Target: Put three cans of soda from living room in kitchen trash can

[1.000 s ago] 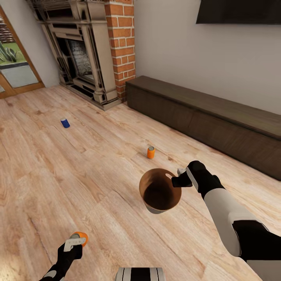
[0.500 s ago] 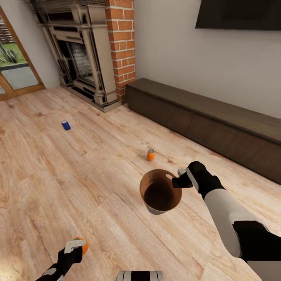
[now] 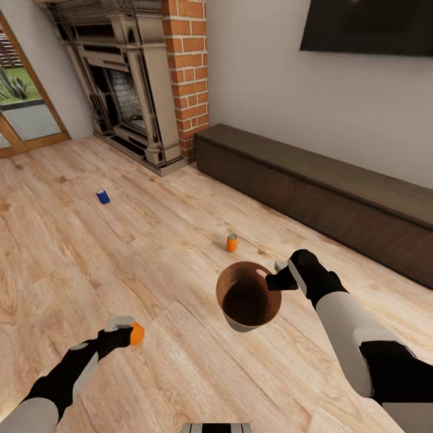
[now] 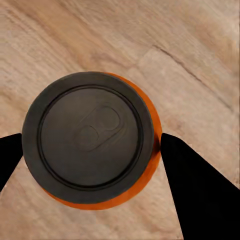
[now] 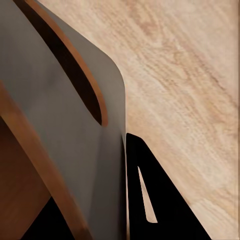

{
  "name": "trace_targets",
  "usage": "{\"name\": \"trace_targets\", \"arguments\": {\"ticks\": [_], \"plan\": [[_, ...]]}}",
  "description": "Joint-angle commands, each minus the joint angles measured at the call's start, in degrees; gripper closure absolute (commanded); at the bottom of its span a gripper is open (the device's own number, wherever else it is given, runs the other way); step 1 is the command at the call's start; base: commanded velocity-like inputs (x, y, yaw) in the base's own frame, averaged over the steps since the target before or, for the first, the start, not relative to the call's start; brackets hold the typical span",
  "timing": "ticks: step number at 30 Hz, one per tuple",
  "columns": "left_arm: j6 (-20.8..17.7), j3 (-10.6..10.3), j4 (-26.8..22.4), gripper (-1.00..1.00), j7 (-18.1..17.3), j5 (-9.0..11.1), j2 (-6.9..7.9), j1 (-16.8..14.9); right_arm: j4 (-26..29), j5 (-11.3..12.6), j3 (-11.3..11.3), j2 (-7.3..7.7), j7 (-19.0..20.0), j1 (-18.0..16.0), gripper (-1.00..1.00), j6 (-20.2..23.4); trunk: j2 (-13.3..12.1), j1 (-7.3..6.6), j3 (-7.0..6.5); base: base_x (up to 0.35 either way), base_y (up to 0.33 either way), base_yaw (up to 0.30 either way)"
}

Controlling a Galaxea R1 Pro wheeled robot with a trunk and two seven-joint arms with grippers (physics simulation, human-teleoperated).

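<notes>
My left gripper [image 3: 127, 331] is shut on an orange can of soda [image 3: 137, 334], held above the wood floor at the lower left. The left wrist view looks down on that can's dark top [image 4: 90, 136], with a black finger [image 4: 200, 190] on each side. My right gripper [image 3: 278, 273] is shut on the rim of the tash can [image 3: 248, 297], a grey bin with a copper inside, held off the floor. Its grey wall [image 5: 65, 130] is close in the right wrist view. A second orange can [image 3: 232, 242] stands on the floor beyond the bin. A blue can [image 3: 103, 196] sits farther left.
A long low dark cabinet [image 3: 325, 186] runs along the right wall under a black screen [image 3: 367, 24]. The stone fireplace [image 3: 120, 78] and red brick column [image 3: 189, 66] stand at the back. A glass door [image 3: 24, 102] is at far left.
My left arm has lifted the orange can up and forward, toward the bin. The right arm and the bin have kept their place. The head view has drifted slightly.
</notes>
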State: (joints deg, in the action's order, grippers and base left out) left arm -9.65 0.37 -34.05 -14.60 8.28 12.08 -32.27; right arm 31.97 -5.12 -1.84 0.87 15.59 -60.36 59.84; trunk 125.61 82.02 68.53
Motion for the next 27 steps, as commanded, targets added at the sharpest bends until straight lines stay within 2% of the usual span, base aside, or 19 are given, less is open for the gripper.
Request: {"name": "trace_targets", "arguments": {"ticks": [1, 2, 4, 5, 6, 8, 11, 14, 18, 23, 27], "plan": [[-1.82, -0.02, -1.39, 1.0, -0.51, -0.2, 0.21, -0.52, -0.03, 1.63, 0.1, 0.01, 0.31, 0.02, 1.0, 0.16, -0.42, -0.23, -0.18, 0.0, 0.0, 0.0], [-5.94, -0.02, -3.8, 1.0, -1.48, -0.2, 0.61, -1.96, -0.07, 1.65, 0.11, 0.03, 0.32, 0.07, 1.0, 0.16, -0.82, -0.45, -0.36, 0.0, 0.0, 0.0], [-10.72, -0.04, -6.01, 1.0, -2.29, -0.2, 1.01, -3.75, -0.1, 1.67, 0.13, 0.03, 0.32, 0.1, 1.0, 0.16, -1.62, -0.88, -0.72, 0.0, 0.0, 0.0], [-10.32, -0.35, -5.66, 1.0, -1.92, 0.36, 0.67, -3.37, 0.23, -0.2, -0.31, 0.38, -0.26, -0.22, 1.0, 0.16, -1.61, -0.88, -0.72, 0.0, 0.0, 0.0], [-10.04, -0.7, -5.32, 1.0, -1.79, 0.71, 0.7, -3.05, 0.48, 0.3, -0.64, 0.69, -0.77, -0.53, 1.0, 0.16, -1.61, -0.88, -0.72, 0.0, 0.0, 0.0], [-10.08, -1.13, -4.64, 1.0, -1.77, 0.82, 0.75, -2.57, 1.21, -1.25, -0.72, 1.0, -1.08, -1.21, 1.0, 0.16, -1.61, -0.88, -0.72, 0.0, 0.0, 0.0], [-10.08, -1.13, -3.67, 1.0, -1.77, 0.82, 0.75, -2.57, 1.53, -7.34, -0.72, 1.0, -1.08, -2.2, 1.0, 0.16, -1.61, -0.88, -0.72, 0.0, 0.0, 0.0], [-10.08, -1.13, -2.97, 1.0, -1.77, 0.82, 0.75, -2.57, 1.53, -10.53, -0.72, 1.0, -1.08, -2.96, 1.0, 0.16, -1.61, -0.88, -0.72, 0.0, 0.0, 0.0], [-10.08, -1.13, -2.97, 1.0, -1.77, 0.82, 0.75, -2.57, 1.53, -13.0, -0.72, 1.0, -1.08, -2.96, 1.0, 0.16, -1.61, -0.88, -0.72, 0.0, 0.0, 0.0], [-10.08, -1.13, -2.97, 1.0, -1.77, 0.82, 0.75, -2.57, 1.53, -14.92, -0.72, 1.0, -1.08, -2.96, 1.0, 0.16, -1.61, -0.88, -0.72, 0.0, 0.0, 0.0], [-11.11, -0.62, -3.69, 1.0, -2.34, 0.75, 0.67, -1.6, 1.57, -15.63, -1.69, 1.42, -0.78, -2.59, 1.0, 0.16, -3.21, -1.76, -1.44, 0.0, 0.0, 0.0]]}}
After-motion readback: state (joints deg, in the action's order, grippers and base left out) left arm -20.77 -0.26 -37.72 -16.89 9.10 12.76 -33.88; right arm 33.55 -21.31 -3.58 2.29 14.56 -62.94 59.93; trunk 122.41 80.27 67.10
